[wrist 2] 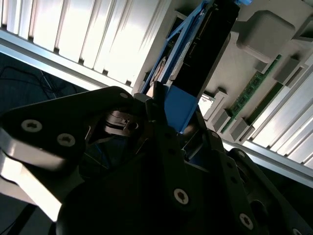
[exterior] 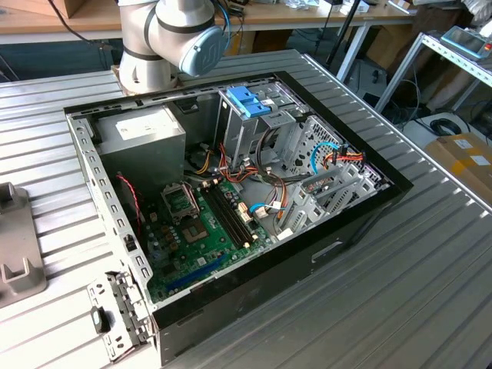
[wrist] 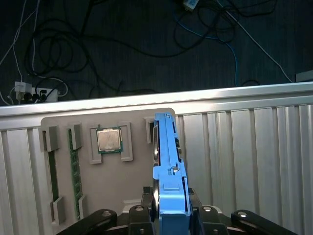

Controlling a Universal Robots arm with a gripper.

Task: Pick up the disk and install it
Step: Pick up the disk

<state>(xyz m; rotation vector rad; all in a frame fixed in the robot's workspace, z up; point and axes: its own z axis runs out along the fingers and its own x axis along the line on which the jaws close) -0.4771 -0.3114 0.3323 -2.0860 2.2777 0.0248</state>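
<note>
The disk (wrist: 168, 161) is a flat drive with light-blue rails, seen edge-on in the first wrist view. It is held over the grey parts tray (wrist: 122, 191). My gripper (wrist: 171, 209) is shut on its near end, with one black finger on each side of the blue rail. In the second wrist view the disk (wrist 2: 205, 49) reaches away from the gripper (wrist 2: 172, 117) towards the tray (wrist 2: 259, 29). I cannot tell whether the disk still touches the tray.
A processor chip (wrist: 108, 139) and a green memory stick (wrist: 75, 171) lie in tray slots beside the disk. In the exterior view the open computer case (exterior: 369, 219) sits mid-table with its silver drive cage, blue latch (exterior: 247, 101) and power-supply box (exterior: 142, 134). The arm's base (exterior: 165, 38) stands behind it.
</note>
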